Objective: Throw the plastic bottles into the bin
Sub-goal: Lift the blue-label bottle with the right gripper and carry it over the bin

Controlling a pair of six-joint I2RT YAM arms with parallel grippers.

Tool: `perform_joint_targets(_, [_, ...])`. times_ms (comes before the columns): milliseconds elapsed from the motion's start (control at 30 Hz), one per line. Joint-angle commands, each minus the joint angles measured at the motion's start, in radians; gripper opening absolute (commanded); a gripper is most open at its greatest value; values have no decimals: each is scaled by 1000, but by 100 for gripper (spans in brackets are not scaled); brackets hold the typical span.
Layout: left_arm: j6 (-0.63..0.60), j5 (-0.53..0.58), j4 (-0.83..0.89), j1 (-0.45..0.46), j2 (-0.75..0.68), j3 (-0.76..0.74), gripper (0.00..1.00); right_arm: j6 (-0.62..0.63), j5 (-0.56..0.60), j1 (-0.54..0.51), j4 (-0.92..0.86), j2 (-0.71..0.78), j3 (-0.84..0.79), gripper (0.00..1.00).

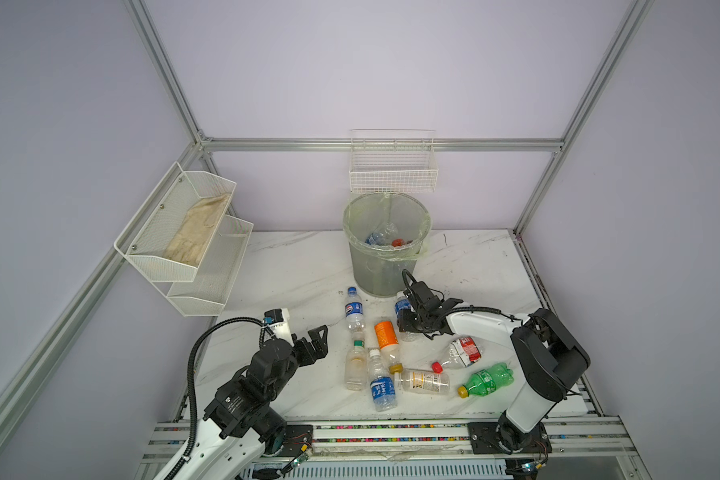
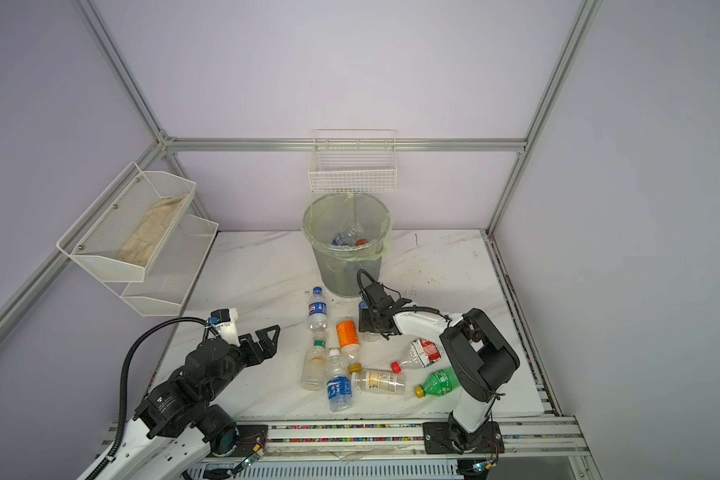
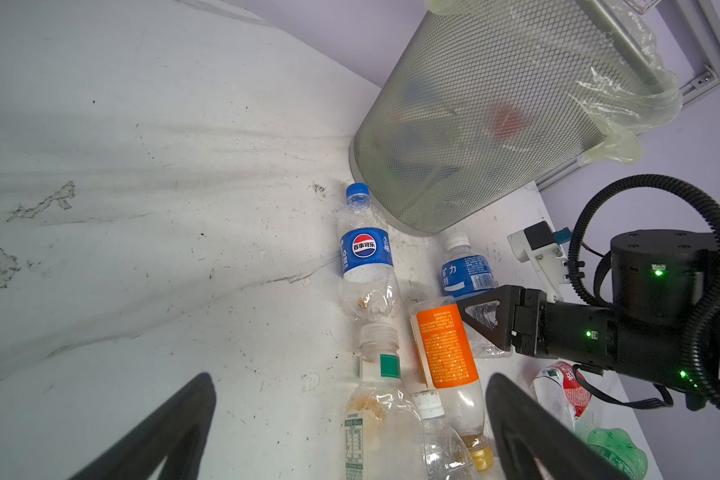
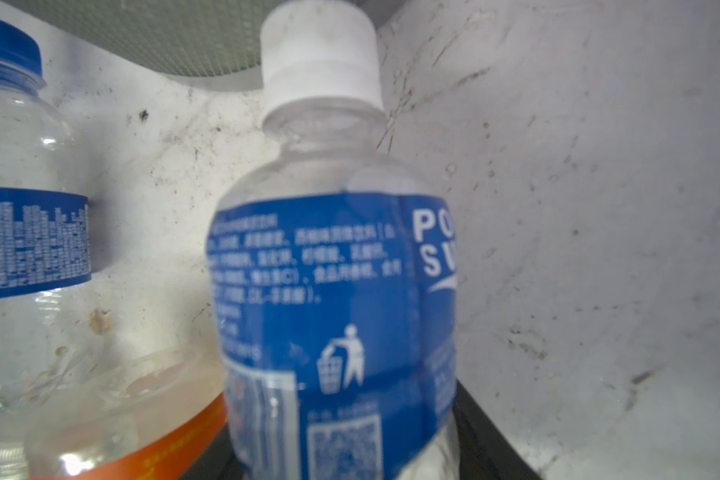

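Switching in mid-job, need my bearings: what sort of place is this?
Probably a robot test booth, not a home: bare metal frame with plain lilac walls, a marble-look table, arms bolted to a front rail.

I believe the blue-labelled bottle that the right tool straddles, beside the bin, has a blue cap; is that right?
Not quite: that blue-labelled bottle has a white cap, not a blue one, as the right wrist view shows. The rest holds: the right tool straddles it, beside the bin.

Table (image 1: 292, 266) left of bin (image 1: 385, 266) bare; bottle cluster (image 1: 386, 334) crowds centre (bottles touching, narrow gaps).
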State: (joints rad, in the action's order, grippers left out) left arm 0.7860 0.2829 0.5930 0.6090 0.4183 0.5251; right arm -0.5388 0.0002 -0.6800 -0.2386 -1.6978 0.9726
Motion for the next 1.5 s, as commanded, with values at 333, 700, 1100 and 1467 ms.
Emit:
perform_joint_targets(333, [8, -5, -19, 2, -6, -26, 100, -27, 147, -6, -56, 255, -21, 2])
perform_joint_targets(700, [9, -9, -19, 2, -13, -26, 100, -44, 307, -6, -79, 537, -9, 0])
perform_joint_targets(1100, [15, -16, -19, 2, -15, -28, 100, 60, 485, -6, -8, 818, 110, 0])
perform_joint_targets(1467, [23, -14, -19, 2, -12, -22, 100, 224, 481, -6, 230, 816, 244, 0])
